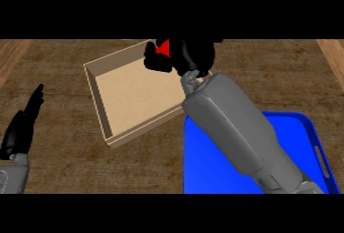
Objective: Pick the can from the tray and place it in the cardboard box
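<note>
Can (162, 47), red and mostly hidden, sits in my right hand (184, 54), fingers curled round its sides, above the cardboard box (101, 107) at its far edge. I judge it light, stiff, slippery. Left hand (23, 125) rests, fingers straight.

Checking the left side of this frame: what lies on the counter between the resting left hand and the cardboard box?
Nothing: in the head view, only bare wooden counter lies between the left hand, open at the left edge, and the cardboard box.
</note>
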Tool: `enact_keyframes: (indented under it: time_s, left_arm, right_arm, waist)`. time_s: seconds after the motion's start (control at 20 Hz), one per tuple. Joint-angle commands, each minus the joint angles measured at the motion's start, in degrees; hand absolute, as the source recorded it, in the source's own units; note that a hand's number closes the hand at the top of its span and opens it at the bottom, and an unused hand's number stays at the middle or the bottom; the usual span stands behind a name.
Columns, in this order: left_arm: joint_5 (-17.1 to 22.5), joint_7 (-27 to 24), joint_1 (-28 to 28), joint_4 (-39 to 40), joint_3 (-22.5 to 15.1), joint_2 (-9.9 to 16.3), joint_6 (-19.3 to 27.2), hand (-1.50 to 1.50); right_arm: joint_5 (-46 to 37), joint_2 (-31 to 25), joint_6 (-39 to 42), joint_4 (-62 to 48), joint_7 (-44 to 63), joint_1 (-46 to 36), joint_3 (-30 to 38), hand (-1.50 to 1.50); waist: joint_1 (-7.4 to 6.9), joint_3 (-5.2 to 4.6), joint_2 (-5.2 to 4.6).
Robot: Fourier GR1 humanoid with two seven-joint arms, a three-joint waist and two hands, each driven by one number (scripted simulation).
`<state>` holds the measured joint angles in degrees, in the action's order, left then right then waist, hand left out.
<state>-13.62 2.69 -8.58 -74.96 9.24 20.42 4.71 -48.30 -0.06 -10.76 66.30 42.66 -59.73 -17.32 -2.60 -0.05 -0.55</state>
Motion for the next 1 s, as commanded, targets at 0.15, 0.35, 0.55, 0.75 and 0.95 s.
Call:
enact_keyframes:
  time_s: [0.15, 0.35, 0.55, 0.75, 0.95]
  left_arm:
    - [-0.46, 0.46, -1.61, -0.05, -0.87, -0.32, -0.80, 0.00]
    - [-0.61, 1.40, -1.92, -1.27, -1.26, -0.07, -1.44, 0.00]
    - [-0.28, 0.96, -1.30, -2.31, -1.63, -0.42, -1.96, 0.00]
    - [-1.31, 1.32, -3.97, -1.52, -2.59, -1.06, -1.38, 0.00]
    - [-2.69, 1.82, -5.98, 0.14, -3.74, -2.38, -0.22, 0.00]
  right_arm:
    - [9.03, 0.06, -9.90, -23.35, -7.04, -11.24, 2.45, 1.50]
    - [13.70, 0.06, -14.16, -31.18, -7.66, -15.08, -0.39, 1.50]
    - [12.35, 0.06, -15.74, -40.05, -12.11, -14.99, 0.85, 1.50]
    - [17.59, 0.06, -19.36, -43.40, -9.99, -15.83, 3.72, -1.50]
    - [22.73, 0.06, -19.19, -45.38, -12.79, -15.45, 5.02, -1.50]
  waist:
    - [-1.44, -0.04, -0.56]
    - [-2.74, -0.05, -0.71]
    - [-3.55, -0.06, -1.22]
    - [-5.35, -0.05, -1.99]
    - [-5.48, -0.03, -2.20]
